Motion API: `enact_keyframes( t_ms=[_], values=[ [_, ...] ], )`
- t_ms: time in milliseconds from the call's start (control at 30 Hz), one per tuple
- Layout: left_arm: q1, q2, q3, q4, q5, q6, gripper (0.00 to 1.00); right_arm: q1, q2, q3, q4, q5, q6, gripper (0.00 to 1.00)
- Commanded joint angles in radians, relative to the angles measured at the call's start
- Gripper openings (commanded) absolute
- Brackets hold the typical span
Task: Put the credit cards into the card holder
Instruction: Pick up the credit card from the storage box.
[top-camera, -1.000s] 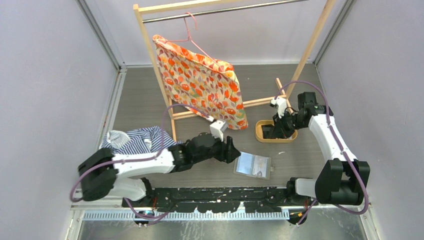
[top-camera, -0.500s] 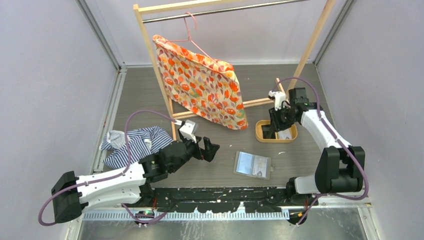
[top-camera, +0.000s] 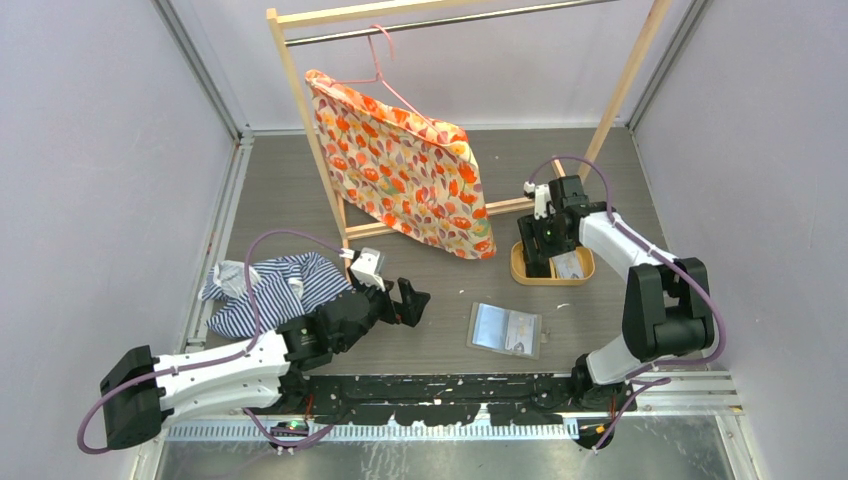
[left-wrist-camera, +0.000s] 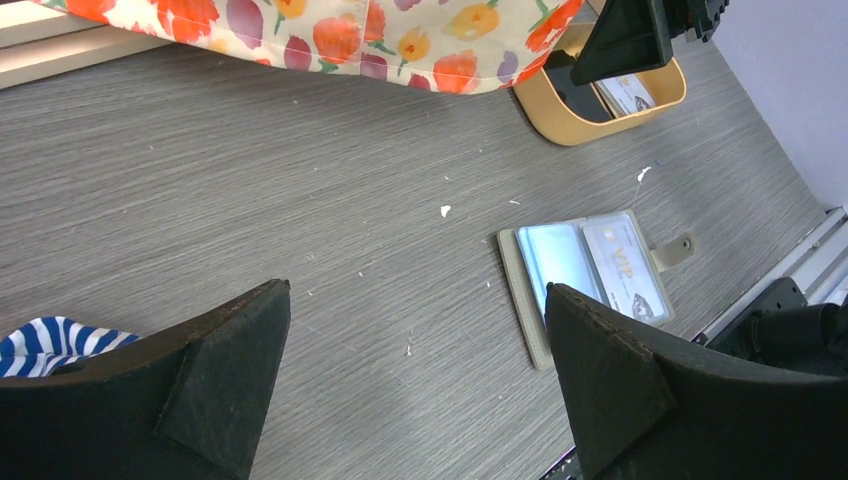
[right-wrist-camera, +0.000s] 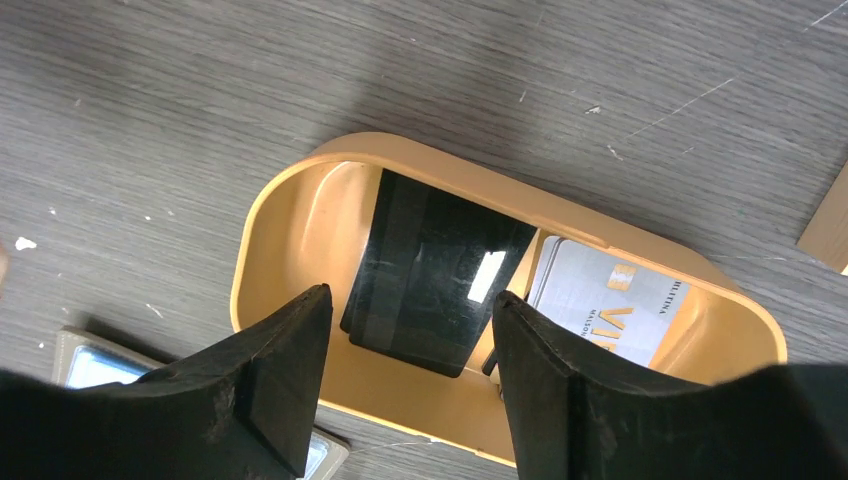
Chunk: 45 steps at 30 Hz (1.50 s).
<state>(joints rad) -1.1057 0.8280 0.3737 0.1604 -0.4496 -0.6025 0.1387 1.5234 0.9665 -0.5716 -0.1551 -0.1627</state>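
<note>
The card holder (top-camera: 505, 330) lies open and flat on the grey table (top-camera: 290, 190), near its near edge and a little right of centre. Its clear sleeves face up. The left sleeve looks pale blue and bare, and the right one holds a pale printed card (left-wrist-camera: 625, 280). A small snap tab (left-wrist-camera: 680, 248) sticks out from the holder's edge.

Just beyond it, farther and slightly right, stands an oval tan tray (top-camera: 553, 278) with two more credit cards. A black card (right-wrist-camera: 435, 275) leans in the left part, and a pale card (right-wrist-camera: 620, 305) with gold lettering lies in the right part.

The right gripper (right-wrist-camera: 410, 300) hangs over the tray with its fingers (right-wrist-camera: 270, 390) spread apart, one on each side of the black card as its own camera sees it. It grips nothing, and I cannot tell whether a fingertip touches the card.

The left gripper (left-wrist-camera: 415, 300) is to the left of the holder and well apart from it. It is above bare table, wide open and empty.

Farther left, a crumpled blue-striped shirt (top-camera: 265, 285) lies on the table. Behind, a wooden clothes rack (top-camera: 300, 90) carries a pink hanger (top-camera: 385, 60) with an orange flowered cloth (top-camera: 405, 165), whose lower edge hangs near the tray's left end.
</note>
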Motion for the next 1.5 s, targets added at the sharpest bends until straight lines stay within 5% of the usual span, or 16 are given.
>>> enact_keyframes(
  t_ms=[0,567,1000,1467],
  values=[
    [0.003,0.021,-0.016,0.089,-0.044,-0.033,1.0,0.019,0.024,0.002,0.042,0.076,0.038,0.66],
    [0.003,0.01,-0.055,0.101,-0.055,-0.072,1.0,0.066,0.148,0.015,0.061,0.207,0.086,0.71],
    [0.003,-0.004,-0.061,0.097,-0.049,-0.089,1.0,0.063,0.083,-0.001,0.063,0.136,0.068,0.45],
    [0.004,0.07,-0.022,0.148,0.011,-0.103,1.0,0.01,-0.003,-0.02,0.069,0.032,0.064,0.36]
  ],
)
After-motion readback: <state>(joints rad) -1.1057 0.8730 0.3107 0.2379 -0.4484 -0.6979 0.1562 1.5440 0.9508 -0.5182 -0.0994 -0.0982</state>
